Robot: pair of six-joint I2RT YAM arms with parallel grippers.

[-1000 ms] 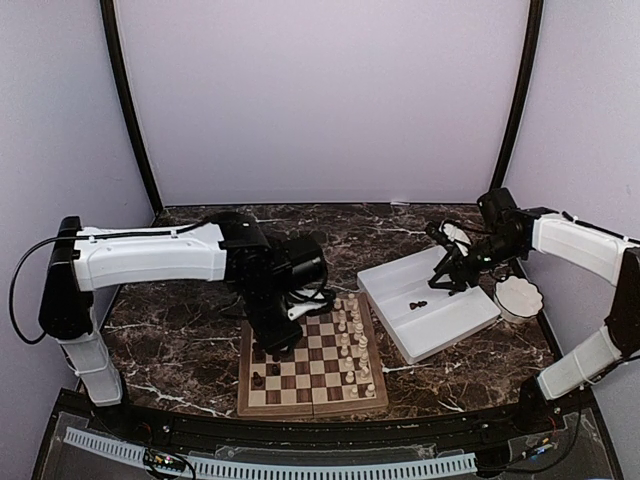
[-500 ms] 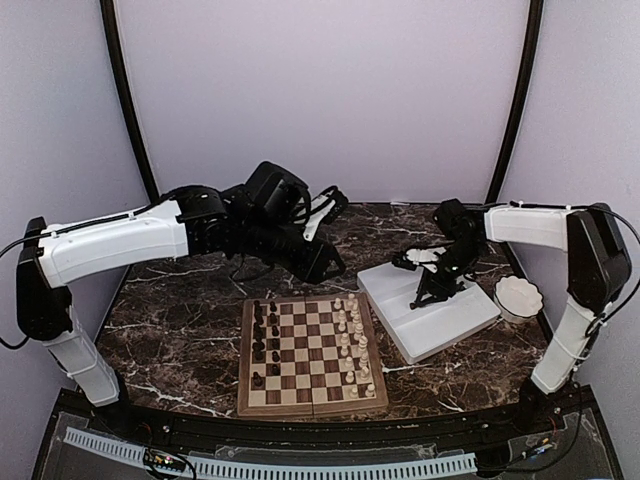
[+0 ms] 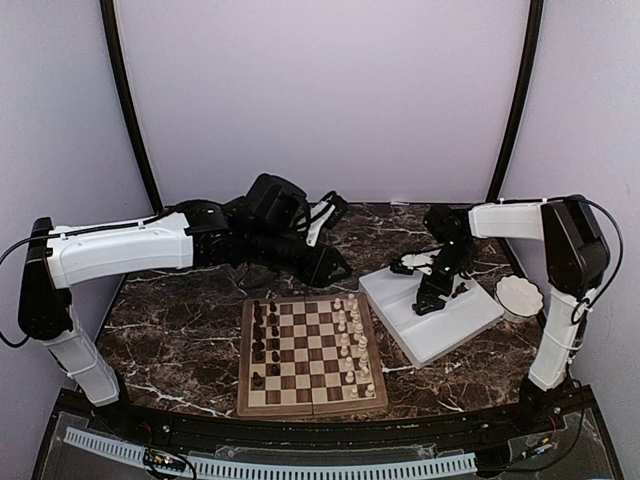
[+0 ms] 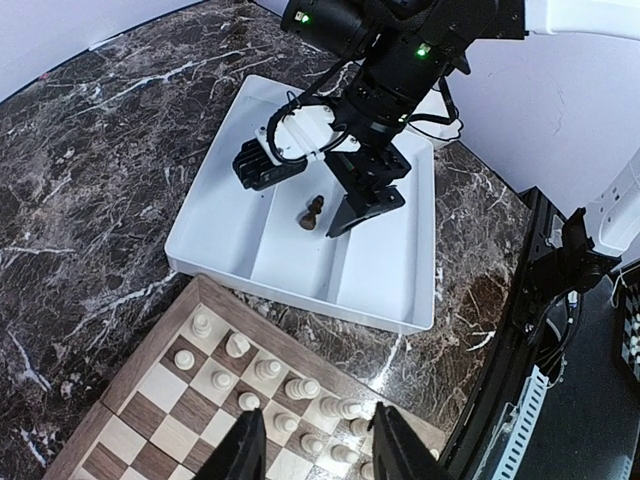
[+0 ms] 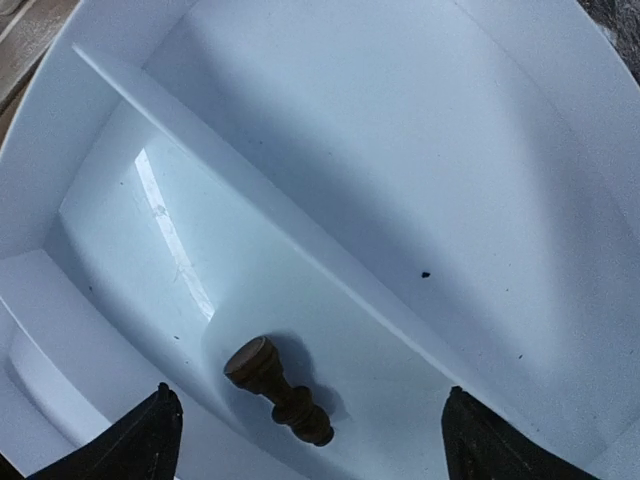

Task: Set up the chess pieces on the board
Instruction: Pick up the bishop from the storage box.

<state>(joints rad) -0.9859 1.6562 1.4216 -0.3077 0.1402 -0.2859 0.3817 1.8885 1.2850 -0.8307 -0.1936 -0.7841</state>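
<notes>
Marble tabletop (image 3: 170,320) under pale lilac walls carries the board (image 3: 308,355) near the middle and a white tray (image 3: 455,325) to its right. A second ago the left arm was bent down over the board's left side. It has since lifted clear and swung to the far side, so the dark pieces (image 3: 262,335) it covered now show, standing in the two left-hand columns opposite the white pieces (image 3: 352,340) on the right. Up there the left tool (image 4: 318,418) hangs with its fingers parted and nothing between them — released, and most likely just done placing a piece.

Meanwhile the right arm has come in from the tray's far right corner and dipped low over it. Its right tool (image 5: 310,410) is spread wide, one finger on either side of a single dark piece (image 5: 278,390) that lies on its side on the tray floor, near a divider. Nothing is gripped yet.

I read this as one placement finished and the next pick about to start. The dark columns look not quite full, though the figures are too small to count, so the job seems partway through. A piece lying flat is awkward — closing on it off-centre could roll it away.
</notes>
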